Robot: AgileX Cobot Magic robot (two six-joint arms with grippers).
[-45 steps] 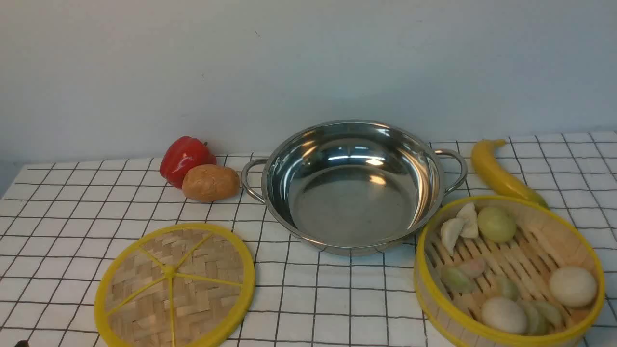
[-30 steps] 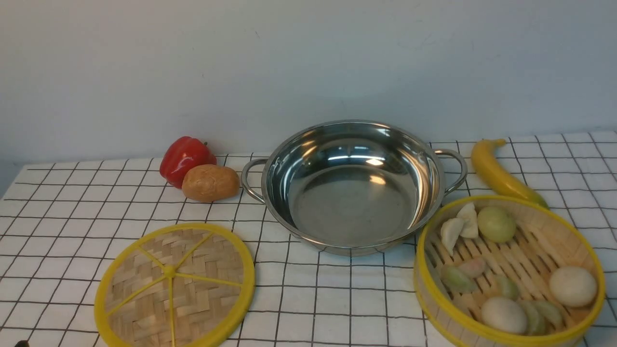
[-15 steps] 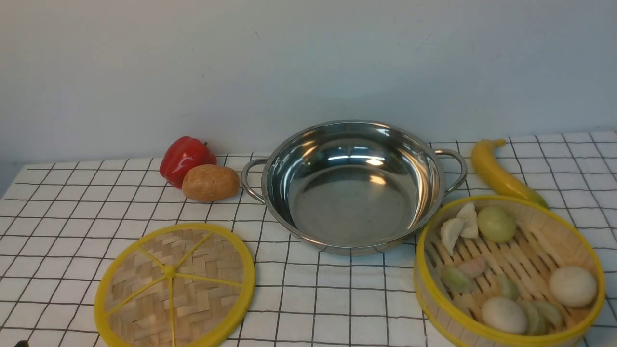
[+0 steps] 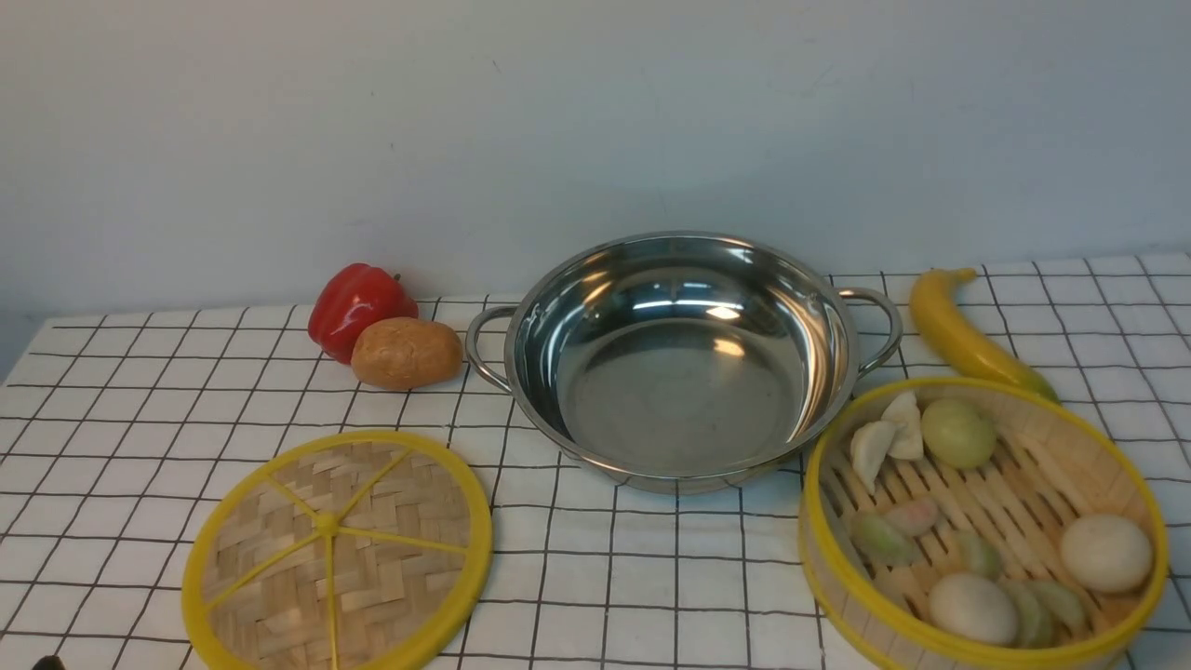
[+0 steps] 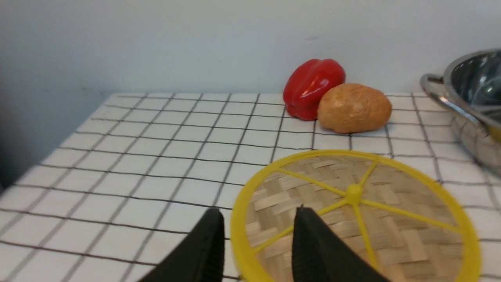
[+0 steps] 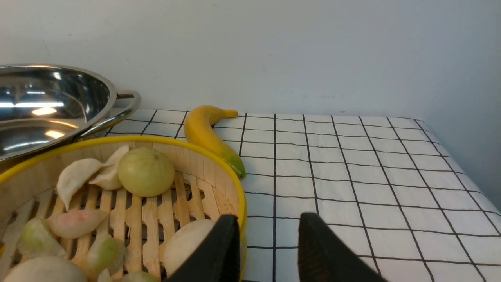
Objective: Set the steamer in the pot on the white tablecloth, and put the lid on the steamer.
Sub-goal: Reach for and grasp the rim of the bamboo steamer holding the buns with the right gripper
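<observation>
The pot (image 4: 684, 391) stands empty at the middle back of the white tablecloth (image 4: 651, 577). The lid (image 4: 391, 577) lies flat at the front left. The steamer (image 4: 1075, 451) stands at the front right with several dumplings and buns in it. In the left wrist view my left gripper (image 5: 259, 211) is open, its fingers well above the table, short of the lid (image 5: 375, 219). In the right wrist view my right gripper (image 6: 269, 216) is open, its fingers well above the table, not around the rim of the steamer (image 6: 156, 140). Neither arm shows clearly in the front view.
A red pepper (image 4: 355, 307) and a potato (image 4: 406, 352) lie left of the pot, close to its handle. A yellow banana (image 4: 958, 335) lies behind the steamer, right of the pot. A wall stands right behind the table.
</observation>
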